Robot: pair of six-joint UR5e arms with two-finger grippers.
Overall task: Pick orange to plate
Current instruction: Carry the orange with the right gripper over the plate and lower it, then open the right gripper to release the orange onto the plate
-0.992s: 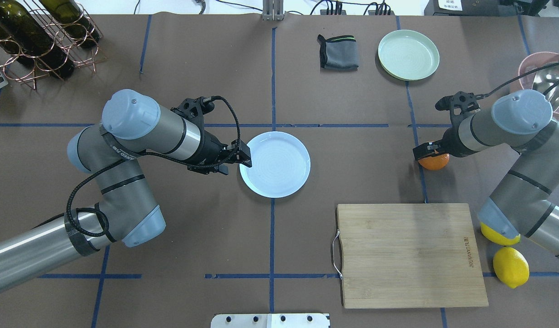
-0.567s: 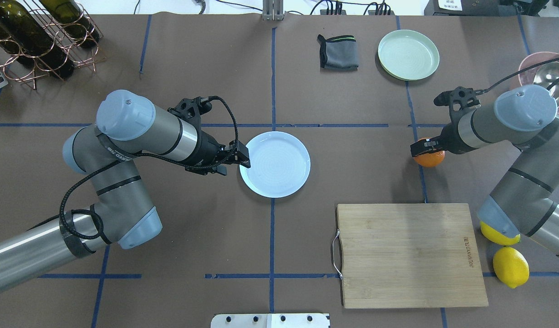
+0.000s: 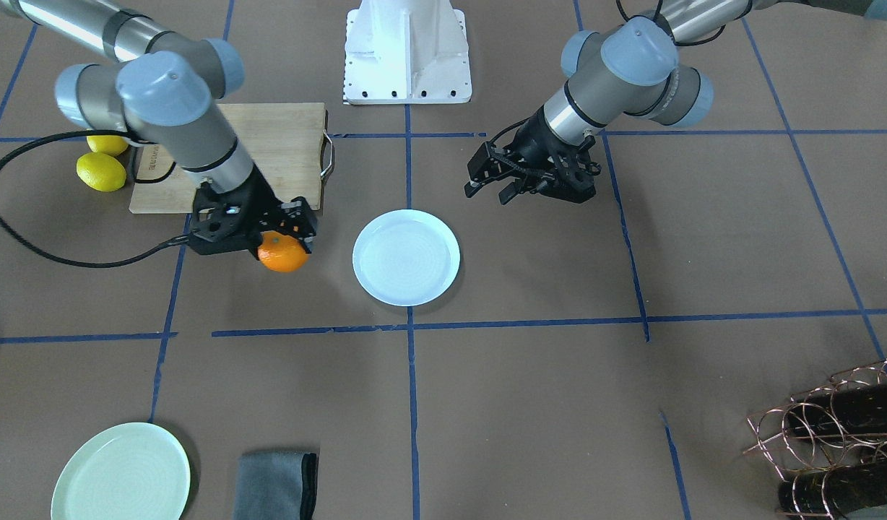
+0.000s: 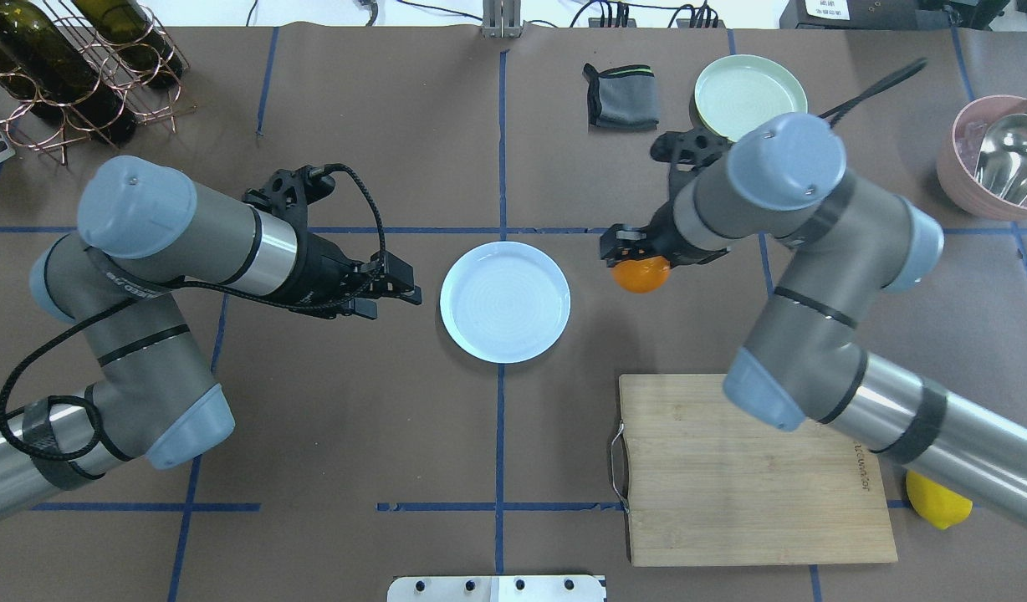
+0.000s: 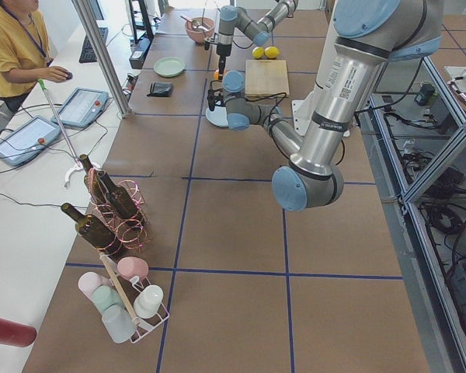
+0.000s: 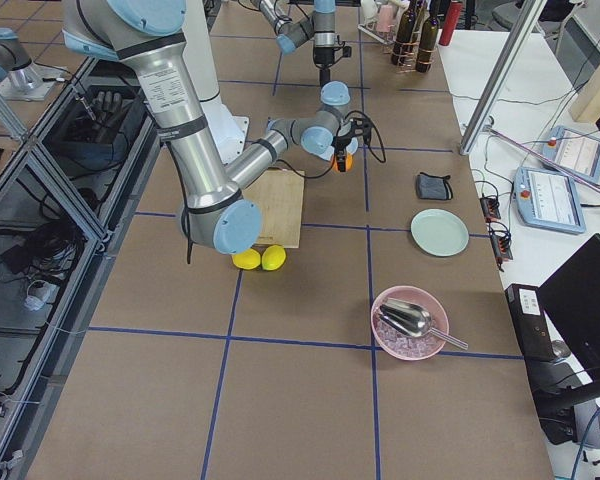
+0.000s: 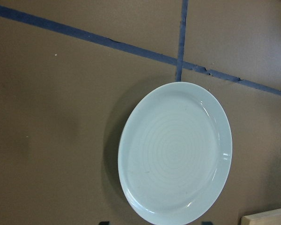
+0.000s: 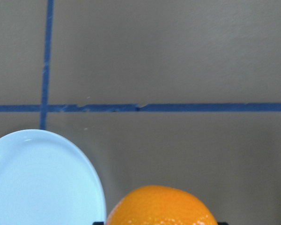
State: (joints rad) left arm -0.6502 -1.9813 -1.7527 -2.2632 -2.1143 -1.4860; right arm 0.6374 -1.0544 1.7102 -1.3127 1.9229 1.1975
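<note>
My right gripper [image 4: 636,257] is shut on the orange [image 4: 641,277], a small bright-orange mandarin, and holds it from above just right of the plate [image 4: 505,302] in the overhead view. A short gap lies between fruit and rim. The front-facing view shows the orange [image 3: 282,254] under the right gripper [image 3: 270,232], left of the glossy white plate [image 3: 406,257]. In the right wrist view the orange [image 8: 161,207] fills the bottom edge beside the plate [image 8: 42,183]. My left gripper [image 4: 394,301] stands open, holding nothing, a little left of the plate. Its wrist camera looks down on the plate [image 7: 175,154].
A wooden cutting board [image 4: 756,477] lies at the front right, with a yellow lemon [image 4: 936,502] beyond its corner. A pale green plate [image 4: 743,92] and a grey cloth [image 4: 622,96] sit at the back. A bottle rack [image 4: 70,67] stands back left, a pink bowl [image 4: 994,159] back right.
My right arm has swung left with the orange, from the table's right side to just beside the plate. The left gripper has drawn back leftward from the plate's rim.
</note>
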